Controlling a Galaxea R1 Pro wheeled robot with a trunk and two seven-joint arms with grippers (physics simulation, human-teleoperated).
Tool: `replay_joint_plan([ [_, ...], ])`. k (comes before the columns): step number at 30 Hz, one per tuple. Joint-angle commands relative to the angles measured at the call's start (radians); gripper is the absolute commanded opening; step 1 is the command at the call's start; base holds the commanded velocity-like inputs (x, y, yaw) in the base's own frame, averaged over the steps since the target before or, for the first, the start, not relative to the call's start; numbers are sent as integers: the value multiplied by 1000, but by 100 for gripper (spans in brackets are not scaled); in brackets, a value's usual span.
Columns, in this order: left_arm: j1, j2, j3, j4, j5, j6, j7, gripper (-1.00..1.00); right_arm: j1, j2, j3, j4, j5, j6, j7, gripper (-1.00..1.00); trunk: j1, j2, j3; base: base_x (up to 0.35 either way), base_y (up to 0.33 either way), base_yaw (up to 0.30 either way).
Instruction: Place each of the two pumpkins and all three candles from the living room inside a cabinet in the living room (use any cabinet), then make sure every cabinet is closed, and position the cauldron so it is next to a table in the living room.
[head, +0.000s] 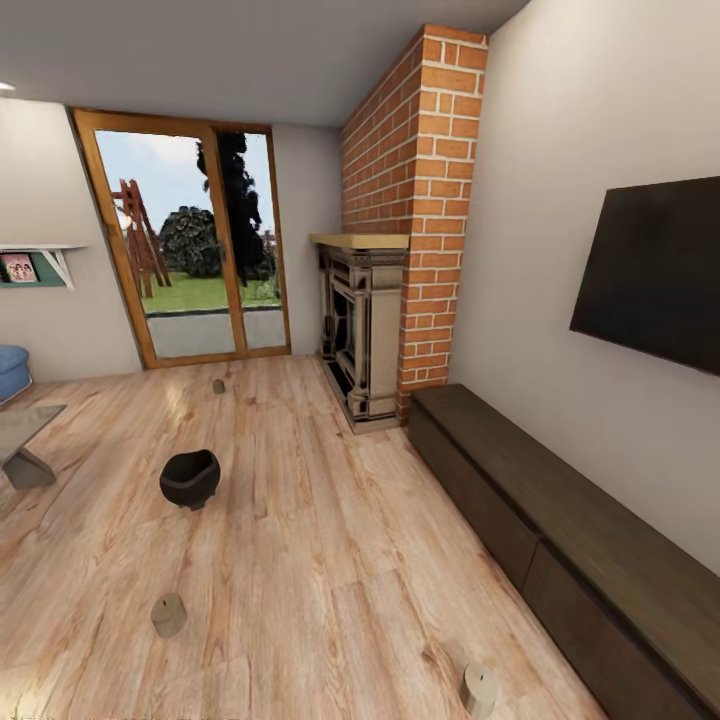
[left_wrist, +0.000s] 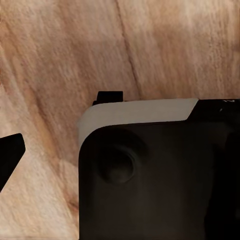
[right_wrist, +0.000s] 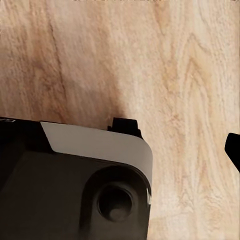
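— What do the wrist views give on the grippers?

— Dark robot body over wood-plank floor (head: 300, 560). A black tip shows at each view's edge, but I cannot tell whether either gripper is released or clenched.

— And the room?

— The cauldron (head: 190, 478) sits on open floor, apart from the table (head: 22, 440), whose corner is cut off at the picture's left edge. One candle (head: 169, 614) lies nearer than the cauldron, another (head: 480, 689) close to the cabinet (head: 560, 540), a third (head: 218, 386) far off by the glass door (head: 190, 240), too small to make out well.

— The cabinet?

— Along the right wall under a dark screen (head: 655, 270), fronts flush, beyond it the fireplace (head: 362, 330) and brick chimney (head: 410, 180). Wide bare floor lies mid-room.
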Motion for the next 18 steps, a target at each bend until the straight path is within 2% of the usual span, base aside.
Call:
replay_joint_plan([
  [1,0,0,0,0,0,0,0,100,0,1,0,0,0,-1,0,100,0,0,0,0,0,182],
  [18,0,0,-3,0,-6,0,0,100,0,0,2,-1,4,-11,-2,100,0,0,0,0,0,275],
])
